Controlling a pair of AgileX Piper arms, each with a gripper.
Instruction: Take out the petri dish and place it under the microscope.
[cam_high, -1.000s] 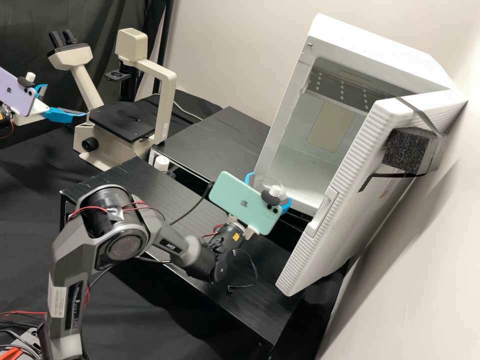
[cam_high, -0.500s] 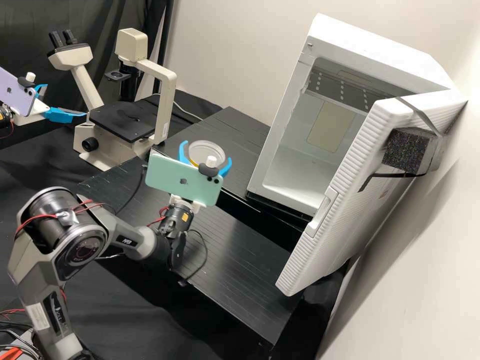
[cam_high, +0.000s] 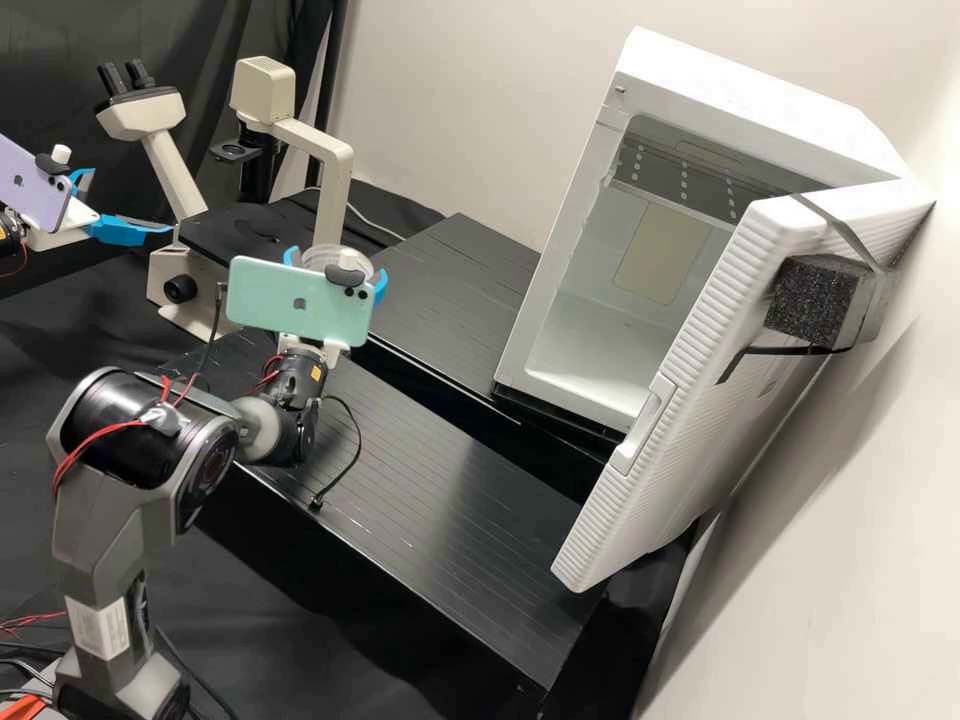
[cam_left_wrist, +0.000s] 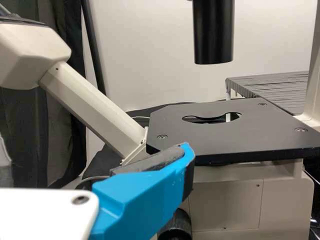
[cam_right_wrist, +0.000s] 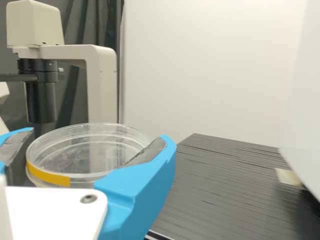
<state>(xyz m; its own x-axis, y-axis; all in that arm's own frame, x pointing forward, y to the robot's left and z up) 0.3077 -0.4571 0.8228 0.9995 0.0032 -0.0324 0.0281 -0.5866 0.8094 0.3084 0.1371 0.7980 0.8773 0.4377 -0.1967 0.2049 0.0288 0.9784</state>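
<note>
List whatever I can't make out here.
- Petri dish, near side: high view, behind the green phone.
- Petri dish, part of its underside: right wrist view, behind the right gripper.
- Fridge, part of the inside: high view, behind its door.
- Left gripper's arm: high view, cut off by the left edge.

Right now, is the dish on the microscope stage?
No, the right claw holds the dish up between its fingers, off the stage.

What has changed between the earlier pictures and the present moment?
The right gripper has carried the petri dish from in front of the open white cabinet towards the microscope, leftward in the high view. The left gripper, microscope and cabinet stayed as they were.
</note>
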